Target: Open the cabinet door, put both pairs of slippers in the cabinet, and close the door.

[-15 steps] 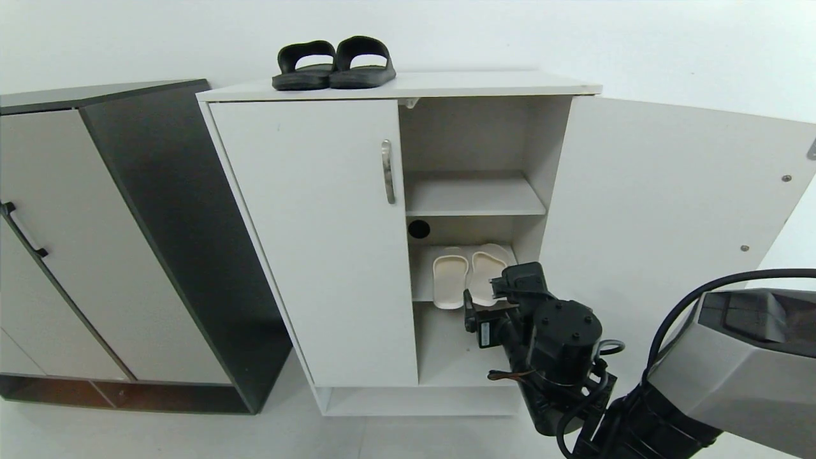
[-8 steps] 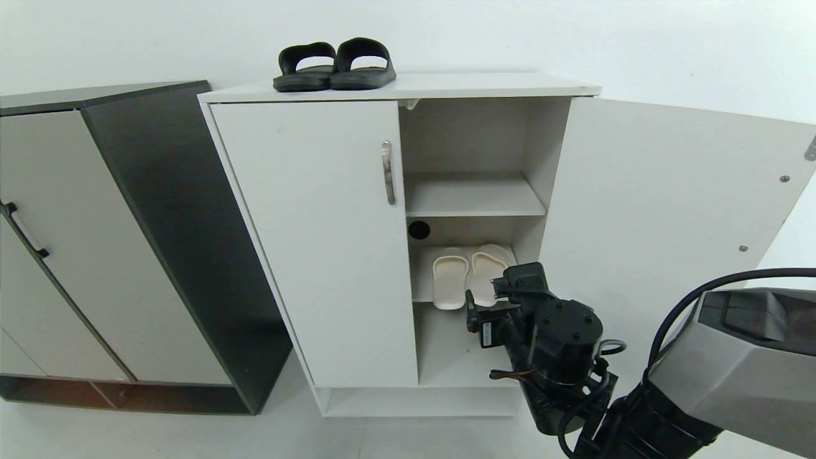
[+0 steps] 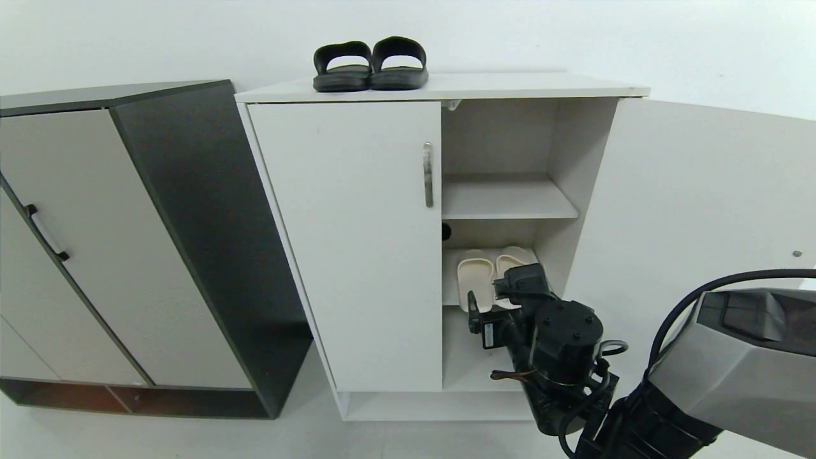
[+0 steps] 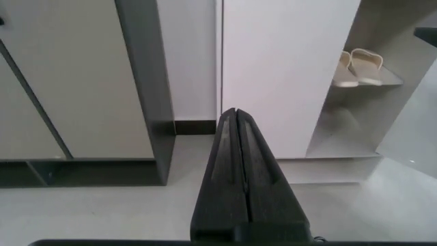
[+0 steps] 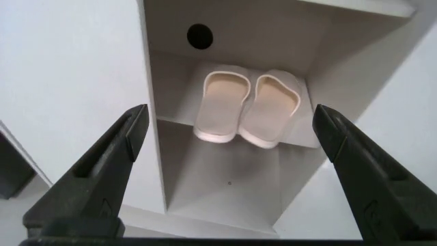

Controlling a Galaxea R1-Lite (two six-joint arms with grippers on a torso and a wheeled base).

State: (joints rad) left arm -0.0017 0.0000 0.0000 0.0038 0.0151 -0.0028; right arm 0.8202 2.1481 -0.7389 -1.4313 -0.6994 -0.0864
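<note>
1. Cream slippers (image 5: 224, 102) are seen set side by side on the lower shelf of the cabinet (image 3: 344, 242), its right door (image 3: 688, 210) swung open.
2. Black slippers (image 3: 398, 67) are left on top, not yet stowed.
3. Right gripper (image 5: 230, 116) is held spread wide and empty before the shelf, presumably because that pair is delivered. Left gripper (image 4: 236, 113) is pressed together, idle.
4. No legible writing is found.

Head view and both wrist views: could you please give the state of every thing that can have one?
Right door: swung wide open.
Left door: shut.
White slippers: side by side on the lower shelf, inside.
Black slippers: side by side on the cabinet top, outside.
Right gripper: open, empty, before the white slippers.
Left gripper: shut, empty.
Grey cabinet door: shut.
</note>
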